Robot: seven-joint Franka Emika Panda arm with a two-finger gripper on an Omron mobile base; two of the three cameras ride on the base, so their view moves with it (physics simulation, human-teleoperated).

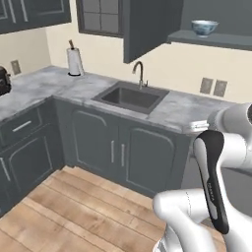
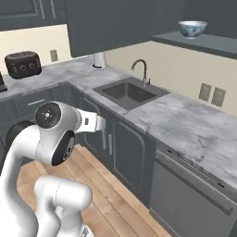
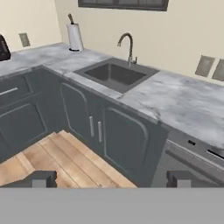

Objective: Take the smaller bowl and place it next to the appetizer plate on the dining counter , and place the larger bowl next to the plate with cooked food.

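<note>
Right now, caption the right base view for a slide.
Blue-and-white smaller bowl sits on a wall shelf above the marble counter, right of the sink.

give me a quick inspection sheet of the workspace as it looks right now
surface: grey marble counter with a sink and faucet
job's things: smaller bowl, blue and white, upright on a wall shelf right of the sink; other task things: nothing seen
clutter: paper towel roll in the back corner; toaster at the left end
grippers: gripper open, holding nothing, facing the cabinets
cables: nothing seen
surroundings: dark cabinets, dishwasher, wall outlets, wood floor
</note>
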